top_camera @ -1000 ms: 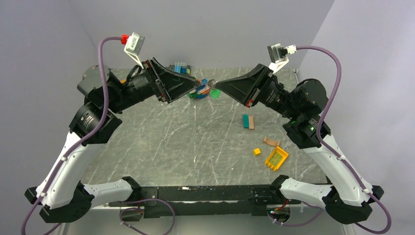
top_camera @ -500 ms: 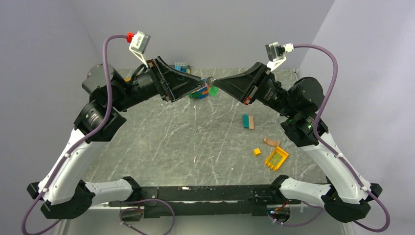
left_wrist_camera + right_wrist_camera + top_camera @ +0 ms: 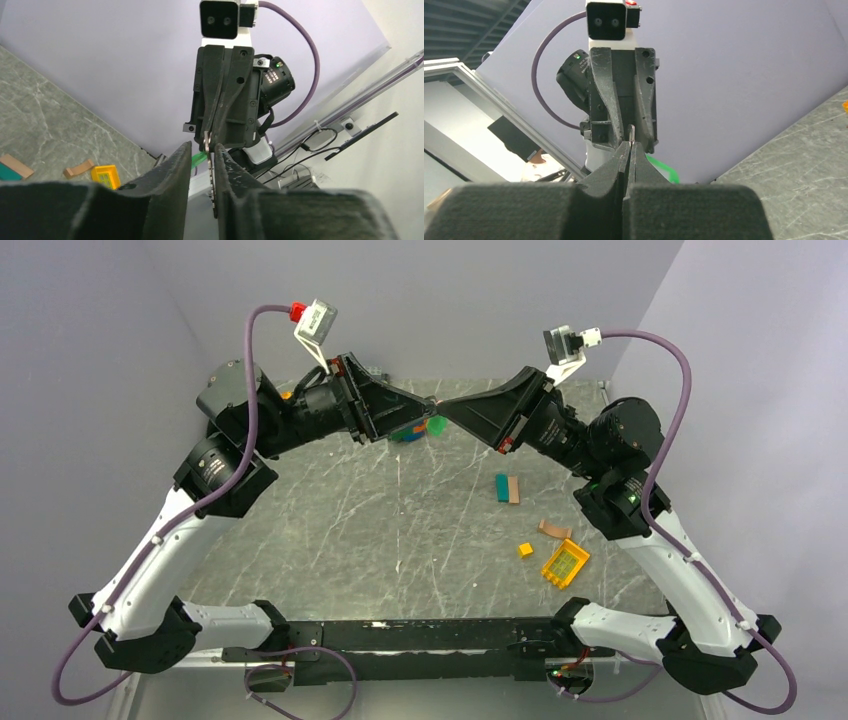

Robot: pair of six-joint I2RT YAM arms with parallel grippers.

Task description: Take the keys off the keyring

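Observation:
Above the back of the table my two grippers meet tip to tip. My right gripper (image 3: 442, 407) (image 3: 629, 144) is shut on the thin metal keyring (image 3: 631, 132), which pokes out past its tips. In the left wrist view the keyring (image 3: 206, 140) shows edge-on, and a toothed key (image 3: 215, 187) hangs from it between my left gripper's (image 3: 202, 147) (image 3: 425, 405) jaws. The key lies against the right-hand finger (image 3: 231, 170). A gap remains between it and the other finger (image 3: 175, 167). A green tag (image 3: 200, 157) (image 3: 665, 171) dangles behind the ring.
Coloured bricks (image 3: 408, 432) lie on the marble table under the grippers. On the right are a teal and a tan block (image 3: 507, 488), a tan piece (image 3: 553, 530), a small yellow brick (image 3: 525, 550) and a yellow tray (image 3: 565, 563).
My left arm has swung right, bringing its tips up to the right gripper. Its jaws have narrowed from wide open to a slim gap round the key. The right gripper stays shut.

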